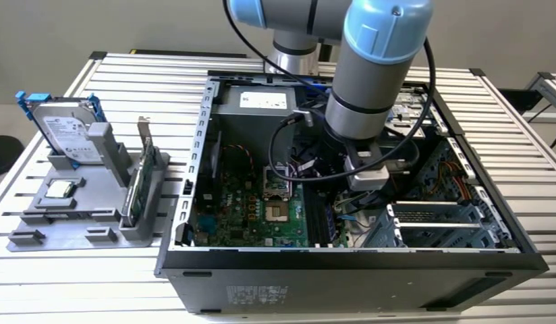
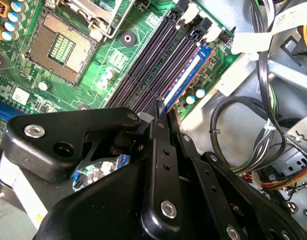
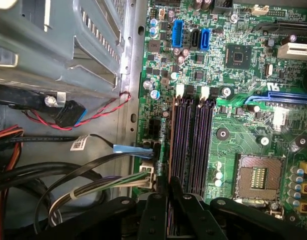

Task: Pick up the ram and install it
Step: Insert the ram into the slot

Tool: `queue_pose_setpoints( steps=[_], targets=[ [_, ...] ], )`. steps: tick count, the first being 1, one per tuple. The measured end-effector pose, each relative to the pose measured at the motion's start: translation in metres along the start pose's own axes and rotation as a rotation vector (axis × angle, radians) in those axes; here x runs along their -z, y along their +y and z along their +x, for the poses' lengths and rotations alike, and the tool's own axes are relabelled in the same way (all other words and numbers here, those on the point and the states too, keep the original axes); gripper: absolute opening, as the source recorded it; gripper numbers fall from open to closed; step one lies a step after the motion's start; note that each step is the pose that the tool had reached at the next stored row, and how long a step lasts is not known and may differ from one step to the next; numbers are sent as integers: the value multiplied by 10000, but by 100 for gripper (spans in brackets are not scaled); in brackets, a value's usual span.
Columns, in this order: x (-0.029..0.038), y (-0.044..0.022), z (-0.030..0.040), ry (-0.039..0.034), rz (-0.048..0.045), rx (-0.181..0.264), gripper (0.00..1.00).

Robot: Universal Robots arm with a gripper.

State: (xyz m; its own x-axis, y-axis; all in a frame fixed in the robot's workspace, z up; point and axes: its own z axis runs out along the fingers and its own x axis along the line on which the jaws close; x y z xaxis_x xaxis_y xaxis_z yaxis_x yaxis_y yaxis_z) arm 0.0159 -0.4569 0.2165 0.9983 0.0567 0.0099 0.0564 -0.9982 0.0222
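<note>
Black two-fingered pincer nips, all but shut, the near end of the slim dark blue-labelled ram stick.
Second wrist view: the stick stands along the green motherboard's edge. First wrist view: it runs edge-on beside a cable bundle. Exterior view: grey arm inside the open black case. Pressed crooked, the stick could jam or stress the board.

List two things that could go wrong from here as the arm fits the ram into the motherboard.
1. The gripper seems to pinch the ram near one end, so it may tilt and seat unevenly at the outermost of the memory slots.
2. Loose cables lie close beside that edge of the board; the gripper might snag or press them.
</note>
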Motion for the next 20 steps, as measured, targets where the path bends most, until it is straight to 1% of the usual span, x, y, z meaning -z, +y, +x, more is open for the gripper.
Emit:
queue_pose_setpoints(
  steps=[2,6,13,18,20],
  targets=[
    [2,0,0,2,3,0,0],
    [32,1,0,0,0,0,0],
    [41,0,-12,0,-2,0,0],
    [66,1,-12,-1,-7,0,0],
    [67,1,-11,1,-5,0,0]
  ],
)
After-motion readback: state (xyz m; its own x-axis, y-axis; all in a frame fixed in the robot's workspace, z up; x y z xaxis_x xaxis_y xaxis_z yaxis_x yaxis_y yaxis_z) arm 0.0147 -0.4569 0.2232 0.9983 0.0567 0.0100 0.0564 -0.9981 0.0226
